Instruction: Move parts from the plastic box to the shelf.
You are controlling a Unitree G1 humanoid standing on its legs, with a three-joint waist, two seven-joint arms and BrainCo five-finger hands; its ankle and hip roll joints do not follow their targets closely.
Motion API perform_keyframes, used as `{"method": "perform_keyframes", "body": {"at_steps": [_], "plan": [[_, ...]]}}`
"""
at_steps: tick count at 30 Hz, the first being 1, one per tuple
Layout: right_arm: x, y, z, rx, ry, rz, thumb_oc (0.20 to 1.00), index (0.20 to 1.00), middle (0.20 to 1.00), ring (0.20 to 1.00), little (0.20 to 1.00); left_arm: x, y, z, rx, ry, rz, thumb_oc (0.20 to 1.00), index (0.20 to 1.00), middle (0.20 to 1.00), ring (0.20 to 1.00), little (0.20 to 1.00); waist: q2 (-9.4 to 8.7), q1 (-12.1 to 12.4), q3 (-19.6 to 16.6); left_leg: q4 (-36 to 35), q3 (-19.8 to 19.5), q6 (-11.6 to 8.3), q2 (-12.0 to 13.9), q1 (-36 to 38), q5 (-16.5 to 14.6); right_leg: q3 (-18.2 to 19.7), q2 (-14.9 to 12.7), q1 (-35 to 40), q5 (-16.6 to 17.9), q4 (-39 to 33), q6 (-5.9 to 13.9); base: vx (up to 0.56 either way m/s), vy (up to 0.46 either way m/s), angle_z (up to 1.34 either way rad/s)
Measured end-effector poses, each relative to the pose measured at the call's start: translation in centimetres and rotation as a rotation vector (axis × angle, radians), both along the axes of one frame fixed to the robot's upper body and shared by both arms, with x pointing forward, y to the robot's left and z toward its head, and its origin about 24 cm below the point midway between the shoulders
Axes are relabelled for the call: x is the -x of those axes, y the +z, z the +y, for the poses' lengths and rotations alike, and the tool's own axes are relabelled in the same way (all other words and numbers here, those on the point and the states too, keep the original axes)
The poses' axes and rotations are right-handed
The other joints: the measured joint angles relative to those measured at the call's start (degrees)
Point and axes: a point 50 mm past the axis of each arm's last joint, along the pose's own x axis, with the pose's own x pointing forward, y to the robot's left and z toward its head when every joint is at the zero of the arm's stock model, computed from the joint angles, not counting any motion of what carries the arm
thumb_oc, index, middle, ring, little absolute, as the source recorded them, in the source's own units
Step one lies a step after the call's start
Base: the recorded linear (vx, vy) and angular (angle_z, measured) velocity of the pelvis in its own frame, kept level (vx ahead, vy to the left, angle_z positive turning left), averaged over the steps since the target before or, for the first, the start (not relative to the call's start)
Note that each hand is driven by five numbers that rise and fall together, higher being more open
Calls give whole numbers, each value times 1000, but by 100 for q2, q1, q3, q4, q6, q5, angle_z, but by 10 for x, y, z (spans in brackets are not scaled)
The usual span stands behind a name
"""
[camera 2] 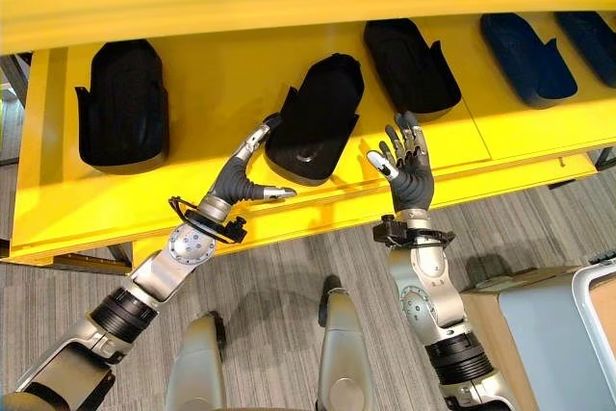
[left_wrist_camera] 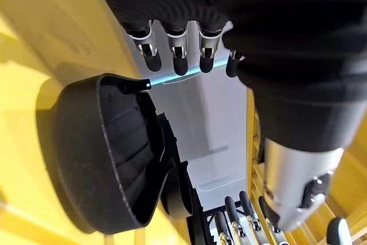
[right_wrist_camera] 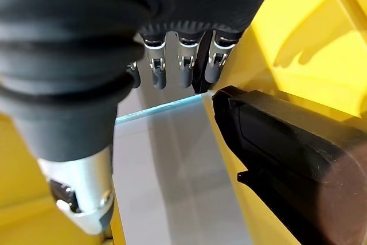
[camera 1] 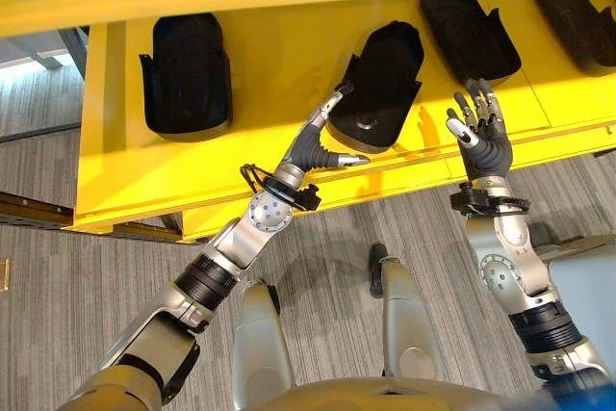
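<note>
From the left eye, the yellow shelf (camera 1: 115,170) has black parts lying in a row. The middle part (camera 1: 385,84) lies tilted, with its long side running from the front edge up toward the back. The left hand (camera 1: 322,146) is right at this part's lower left side, with straight fingers up against its edge and the thumb sticking out along the front. The right hand (camera 1: 481,132) stands up just to the right of the part, with its fingers spread and nothing in it. The left hand is the nearer one.

From the right eye, there is bare yellow shelf between the middle part and the far-left part (camera 2: 120,108), so there is room to slide it that way. The front lip of the shelf is close under both hands. A box (camera 2: 558,334) sits low on the right.

From the left wrist, the fingers (left_wrist_camera: 178,55) are straight and hold nothing, with the part's rim just beside them.

From the right wrist, the fingers (right_wrist_camera: 183,67) hang loose and apart, with the part's dark end close by.
</note>
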Motion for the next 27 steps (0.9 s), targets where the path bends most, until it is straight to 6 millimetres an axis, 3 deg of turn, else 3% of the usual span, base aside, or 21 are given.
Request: {"method": "perform_keyframes", "body": {"at_steps": [10,20,27], "plan": [[-19,5,7,5,-22,15,1000,1000,1000,1000,1000,-14,-3,1,30,104,22,1000,1000,1000,1000,1000,-7,-31,-56,10,17,-6,10,-39,0,10,25,-55,14,-1,-13,0,-4,-1],[-30,-4,10,26,-45,74,1000,1000,1000,1000,1000,-22,1,3,46,164,8,1000,1000,1000,1000,1000,-23,-12,-146,41,17,-4,6,-104,-1,20,25,-127,14,36,-15,0,0,0],[-40,-9,18,46,-35,111,1000,1000,1000,1000,1000,-28,-22,4,16,211,102,1000,1000,1000,1000,1000,-22,16,-149,54,19,-3,7,-142,-3,21,26,-170,18,34,-20,0,0,0]]}}
